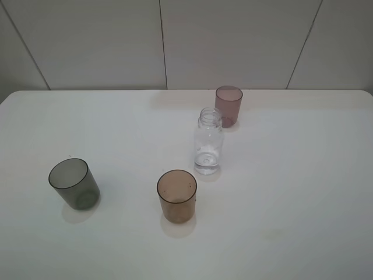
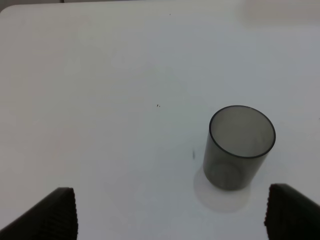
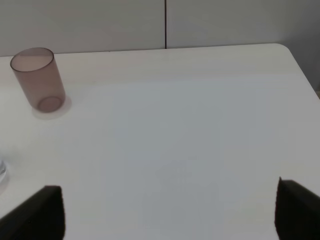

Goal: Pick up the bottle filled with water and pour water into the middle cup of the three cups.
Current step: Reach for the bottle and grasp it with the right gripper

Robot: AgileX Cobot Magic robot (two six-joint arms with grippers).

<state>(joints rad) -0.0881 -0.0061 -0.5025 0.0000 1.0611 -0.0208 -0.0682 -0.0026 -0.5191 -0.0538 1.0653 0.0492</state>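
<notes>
The clear bottle (image 1: 208, 143) stands upright and uncapped near the table's middle, with water low in it. The brown-amber middle cup (image 1: 176, 195) sits in front of it, slightly to the left. At the front left stands the smoky grey cup (image 1: 73, 183), which the left wrist view also shows (image 2: 240, 147). The mauve-pink cup (image 1: 228, 105) stands just behind the bottle and appears in the right wrist view (image 3: 39, 79). My left gripper (image 2: 170, 212) is open, short of the grey cup. The right gripper (image 3: 170, 205) is open over bare table. Neither arm shows in the high view.
The white table (image 1: 303, 192) has rounded far corners (image 3: 285, 50) and ends at a grey panelled wall (image 1: 175, 41). A sliver of the bottle's base (image 3: 2, 172) shows at the edge of the right wrist view.
</notes>
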